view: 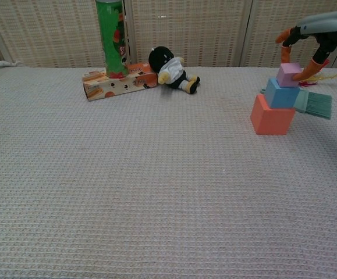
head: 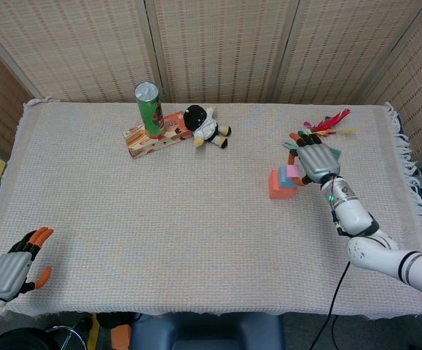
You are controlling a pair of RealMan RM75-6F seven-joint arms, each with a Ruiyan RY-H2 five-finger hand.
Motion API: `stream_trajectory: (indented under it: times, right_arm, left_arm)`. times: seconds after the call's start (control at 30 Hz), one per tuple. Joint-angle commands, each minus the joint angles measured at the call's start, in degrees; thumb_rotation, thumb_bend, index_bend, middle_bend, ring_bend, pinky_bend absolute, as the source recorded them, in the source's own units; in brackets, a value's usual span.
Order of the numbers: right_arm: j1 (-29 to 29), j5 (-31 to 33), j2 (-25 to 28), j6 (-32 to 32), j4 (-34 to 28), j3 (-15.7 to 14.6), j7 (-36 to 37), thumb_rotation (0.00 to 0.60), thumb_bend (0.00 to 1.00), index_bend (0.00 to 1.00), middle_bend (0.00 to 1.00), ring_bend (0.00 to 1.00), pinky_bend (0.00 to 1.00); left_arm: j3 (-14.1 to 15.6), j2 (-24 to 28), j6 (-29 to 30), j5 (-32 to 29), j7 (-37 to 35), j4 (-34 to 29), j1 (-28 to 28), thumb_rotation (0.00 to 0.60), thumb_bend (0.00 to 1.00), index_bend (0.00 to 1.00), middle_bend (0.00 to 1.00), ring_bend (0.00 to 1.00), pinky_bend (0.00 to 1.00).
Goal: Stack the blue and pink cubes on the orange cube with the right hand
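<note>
The right hand (view: 311,43) is reaching over the stack, its fingertips (view: 285,53) pinching the pink cube (view: 288,75), which is sitting on the blue cube (view: 281,93) atop the orange cube (view: 271,115): one cube of each colour. Only the head view is showing the left hand (head: 12,267), hovering with fingers apart at the near table edge (head: 159,310).
</note>
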Motion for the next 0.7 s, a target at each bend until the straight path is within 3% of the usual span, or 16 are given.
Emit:
stream_trajectory:
  times: [0.03,0.53,0.7]
  right_arm:
    - [0.19,0.02,-0.30,0.10,0.28,-0.15,0.16,0.600,0.18,0.52,0.03,0.00,0.00]
    - [0.65,0.61,-0.62,0.99,0.76,-1.29,-0.34,0.600,0.18,0.50,0.03,0.00,0.00]
    - [0.87,1.17,-0.72,1.23,0.69,-1.62,-0.83,0.600,0.18,0.44,0.03,0.00,0.00]
  left_arm:
    - [0.04,0.05,0.10,0.08,-0.01,-0.06,0.05,0.600,0.44,0.02,0.00,0.00,0.17]
    - [0.21,0.08,-0.35,0.04,-0.07,-0.11,-0.11,0.600,0.44,0.02,0.00,0.00,0.17]
    - [0.26,0.10,-0.32,0.12,-0.02,-0.21,-0.12,0.600,0.44,0.02,0.00,0.00,0.17]
